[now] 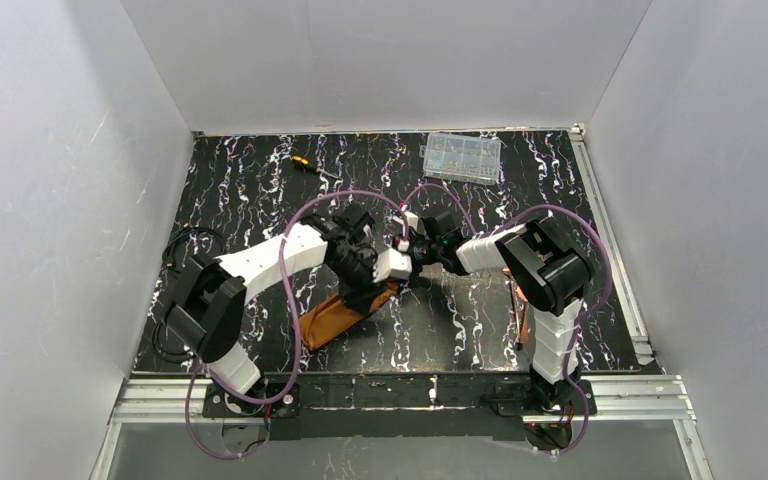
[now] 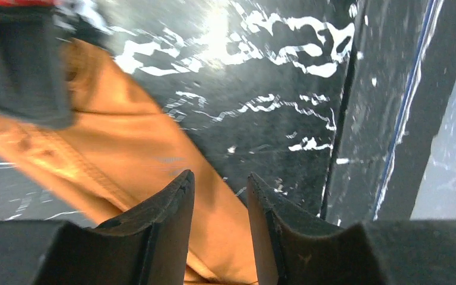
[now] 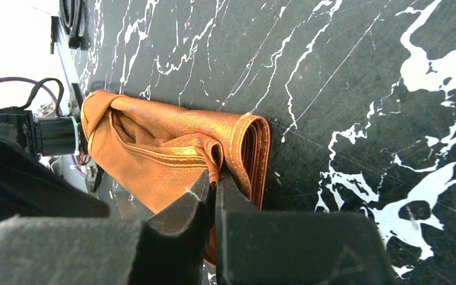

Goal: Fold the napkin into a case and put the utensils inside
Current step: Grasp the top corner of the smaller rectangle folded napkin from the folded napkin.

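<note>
The rust-orange napkin (image 1: 338, 315) lies folded into a narrow layered strip on the black marbled table, below and between the two arms. My right gripper (image 3: 215, 175) is shut on a hemmed fold at the napkin's (image 3: 154, 148) far end, where several layers stack up. My left gripper (image 2: 219, 178) stands open just above the napkin (image 2: 136, 148), with cloth showing in the gap between its fingers. In the top view the left gripper (image 1: 360, 298) and right gripper (image 1: 397, 278) sit close together at the strip's upper end. Copper utensils (image 1: 518, 305) lie by the right arm, partly hidden.
A clear compartment box (image 1: 462, 157) sits at the back right, and a yellow-and-black screwdriver (image 1: 310, 167) at the back left. Purple cables loop over both arms. A dark cable coil (image 1: 182, 250) lies at the table's left edge. Metal rails border the right and front edges.
</note>
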Tool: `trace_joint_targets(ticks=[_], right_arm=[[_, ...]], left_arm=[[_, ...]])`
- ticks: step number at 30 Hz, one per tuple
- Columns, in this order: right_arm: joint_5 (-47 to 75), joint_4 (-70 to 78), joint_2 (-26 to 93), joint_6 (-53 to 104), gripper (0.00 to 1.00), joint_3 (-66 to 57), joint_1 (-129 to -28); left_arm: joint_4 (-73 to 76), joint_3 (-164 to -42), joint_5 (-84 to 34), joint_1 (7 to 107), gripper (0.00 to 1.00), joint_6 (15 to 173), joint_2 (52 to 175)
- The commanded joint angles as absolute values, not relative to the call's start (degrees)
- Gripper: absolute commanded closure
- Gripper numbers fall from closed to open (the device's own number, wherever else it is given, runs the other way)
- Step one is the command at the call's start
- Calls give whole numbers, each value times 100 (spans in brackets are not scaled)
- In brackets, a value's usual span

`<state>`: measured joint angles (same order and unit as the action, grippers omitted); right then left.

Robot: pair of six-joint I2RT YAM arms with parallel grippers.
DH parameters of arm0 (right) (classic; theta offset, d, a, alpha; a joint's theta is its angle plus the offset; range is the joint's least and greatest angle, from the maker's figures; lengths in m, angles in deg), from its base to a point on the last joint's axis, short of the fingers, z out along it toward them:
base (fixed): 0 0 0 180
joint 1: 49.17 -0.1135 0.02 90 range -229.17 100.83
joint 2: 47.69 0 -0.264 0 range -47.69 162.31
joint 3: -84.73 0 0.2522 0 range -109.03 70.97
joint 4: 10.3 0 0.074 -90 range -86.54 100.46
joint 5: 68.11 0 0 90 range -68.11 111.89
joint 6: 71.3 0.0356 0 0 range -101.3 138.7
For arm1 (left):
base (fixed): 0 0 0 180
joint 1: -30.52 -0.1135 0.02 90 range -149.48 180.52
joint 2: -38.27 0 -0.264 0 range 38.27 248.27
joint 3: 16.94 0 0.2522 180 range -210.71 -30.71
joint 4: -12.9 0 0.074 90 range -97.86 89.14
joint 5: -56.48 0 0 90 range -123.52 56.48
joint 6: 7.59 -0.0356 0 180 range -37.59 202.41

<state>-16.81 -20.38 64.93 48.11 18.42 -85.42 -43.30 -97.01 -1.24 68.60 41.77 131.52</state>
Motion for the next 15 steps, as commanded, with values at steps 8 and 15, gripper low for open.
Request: trace_joint_targets(ticks=[8, 15], right_arm=[[-1284, -1584, 6443, 4787, 86, 1787, -8573], [-1033, -804, 5856, 4383, 44, 1542, -8492]], left_arm=[[-4484, -9218, -952, 6953, 70, 3286, 13692], [-4409, -9027, -1116, 6956, 71, 3250, 13798]])
